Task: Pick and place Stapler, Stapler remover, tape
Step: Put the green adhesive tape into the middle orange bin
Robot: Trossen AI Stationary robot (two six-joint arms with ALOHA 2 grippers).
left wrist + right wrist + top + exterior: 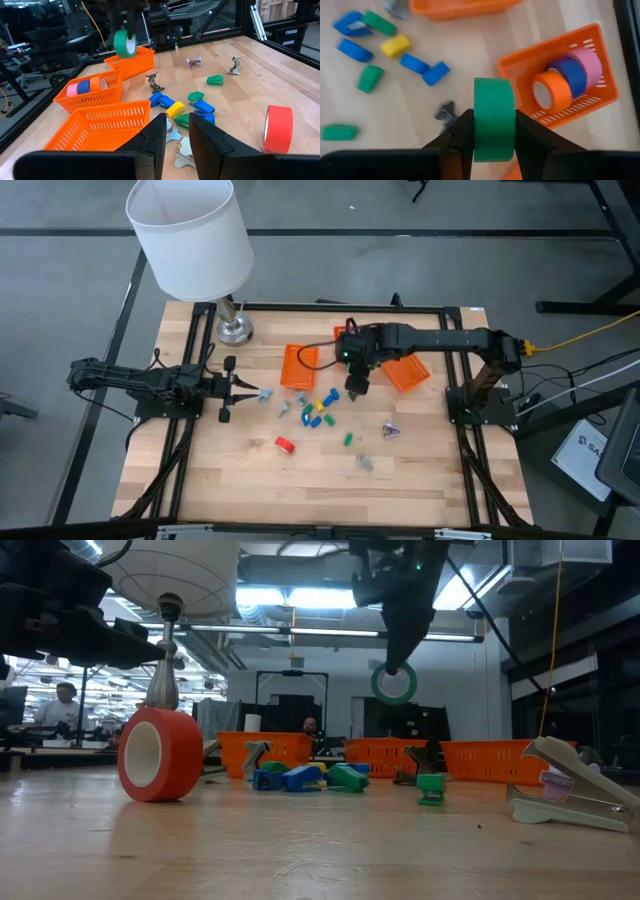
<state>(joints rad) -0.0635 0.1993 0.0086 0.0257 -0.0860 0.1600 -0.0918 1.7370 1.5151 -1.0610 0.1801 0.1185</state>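
Your tabletop (420, 470) of pale wood planks carries a white-shaded lamp (190, 235) at its far left corner, and only the high view shows that shade whole; the low view gives you just its underside and stem. Three orange baskets sit along the far side: from the left wrist view you can see that one basket (92, 90) already holds pink, blue and orange tape rolls, which the high view hides under the right arm. The right gripper (492, 131) hangs above the middle of the tabletop with its fingers clamped on the green tape (493, 119); the low view shows that roll well clear of the wood, and the right wrist view places it over bare tabletop just beside the filled basket. The left gripper (232, 390) waits well above the table at the left side, fingers a narrow gap apart and holding nothing. A red tape (160, 754) stands on edge toward the near side, big in the low view and small in the high one. Blue, yellow and green staplers (318, 412) cluster at the centre. A boxy white thing off the right edge in the high view bears letters beginning "SA"; the rest is cut off.
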